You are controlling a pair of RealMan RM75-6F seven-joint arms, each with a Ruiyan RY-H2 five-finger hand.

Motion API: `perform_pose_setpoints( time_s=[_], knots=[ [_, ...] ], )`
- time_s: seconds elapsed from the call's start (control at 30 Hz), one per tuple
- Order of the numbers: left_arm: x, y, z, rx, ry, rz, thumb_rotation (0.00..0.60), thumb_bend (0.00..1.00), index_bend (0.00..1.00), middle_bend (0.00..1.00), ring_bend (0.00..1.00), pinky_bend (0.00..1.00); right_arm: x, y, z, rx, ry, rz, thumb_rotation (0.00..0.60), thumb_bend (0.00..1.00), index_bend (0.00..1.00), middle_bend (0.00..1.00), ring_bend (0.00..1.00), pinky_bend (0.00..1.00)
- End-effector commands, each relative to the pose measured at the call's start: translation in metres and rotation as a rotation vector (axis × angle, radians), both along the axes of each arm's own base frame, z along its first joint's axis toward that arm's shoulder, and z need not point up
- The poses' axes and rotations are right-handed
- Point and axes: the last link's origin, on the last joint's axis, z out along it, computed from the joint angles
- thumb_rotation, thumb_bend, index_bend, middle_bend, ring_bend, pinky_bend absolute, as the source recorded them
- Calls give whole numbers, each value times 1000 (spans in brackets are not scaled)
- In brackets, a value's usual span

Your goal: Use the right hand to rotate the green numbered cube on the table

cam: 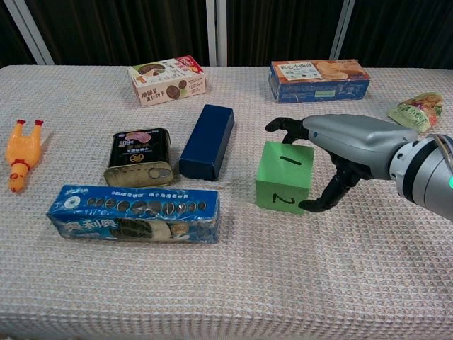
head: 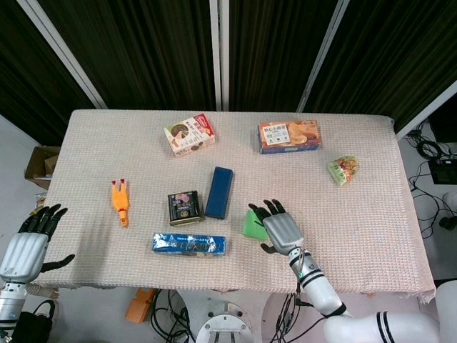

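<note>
The green numbered cube (cam: 283, 184) sits right of the table's middle, showing a 1 on top and a 2 on the front; in the head view the cube (head: 251, 224) is half hidden by my hand. My right hand (cam: 347, 142) grips it from the right, with its fingers (cam: 287, 126) curled over the far top edge and its thumb against the lower front right corner. From above, the right hand (head: 280, 230) covers the cube's right side. My left hand (head: 28, 246) hangs off the table's front left corner, fingers spread and holding nothing.
A dark blue box (cam: 207, 140) lies just left of the cube, with a tin (cam: 139, 156) to its left. A long blue biscuit pack (cam: 134, 214) lies at the front left, a rubber chicken (cam: 20, 154) at the far left. Two boxes (cam: 167, 80) (cam: 318, 79) and a green snack bag (cam: 416, 111) sit at the back.
</note>
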Motion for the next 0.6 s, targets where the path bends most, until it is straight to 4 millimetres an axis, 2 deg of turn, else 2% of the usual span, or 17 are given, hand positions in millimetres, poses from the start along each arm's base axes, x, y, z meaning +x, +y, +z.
perform_pose_setpoints(
  time_s=[0.03,0.33,0.6],
  knots=[
    [1,0,1,2,-3,-3,528,94,112,85,69,181,3,-2,-2,-1,-5,-2,600,121,0,182,0,0],
    [-1,1,0,-5,-6,5,528,95,112,85,69,181,11,-14,-16,-65,-5,1,600,127,0,263,0,0],
    [-4,1,2,-1,-12,10,527,96,112,85,69,181,16,-19,-19,-159,-23,15,600,189,0,401,0,0]
  ],
)
